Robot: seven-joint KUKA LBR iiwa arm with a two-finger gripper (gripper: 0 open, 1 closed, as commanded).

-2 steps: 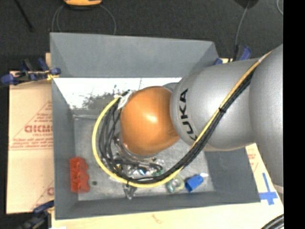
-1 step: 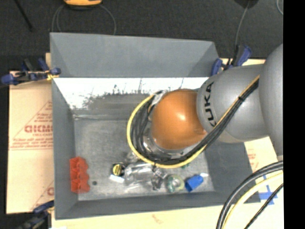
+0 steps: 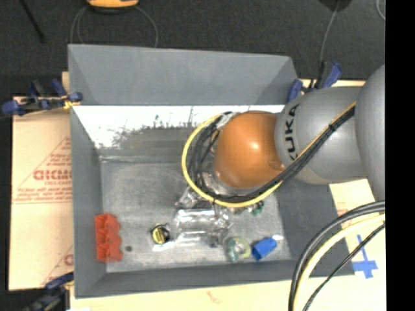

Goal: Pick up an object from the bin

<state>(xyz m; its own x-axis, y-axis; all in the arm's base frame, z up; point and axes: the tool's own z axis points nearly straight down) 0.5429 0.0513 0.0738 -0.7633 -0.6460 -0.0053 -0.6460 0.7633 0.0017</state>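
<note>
Poised over bin (image 3: 84, 193) centre, in from 3 o'clock w/ orange wrist cover (image 3: 243, 151) atop gripper (image 3: 207, 207); can't tell if open or closed. Just below, clear plastic piece (image 3: 194, 224); yellow-black disc (image 3: 159, 233) at 8 o'clock of it, blue piece (image 3: 262, 247) at 4, red block (image 3: 107, 237) far at 8

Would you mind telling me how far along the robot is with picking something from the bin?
Done: the arm is over the bin, its orange wrist above the clear plastic piece mid-floor. In hand: nothing shows as lifted; any grip is hidden. Left: the grasp and lift; the red block, black-and-yellow item and blue piece lie on the floor.
</note>
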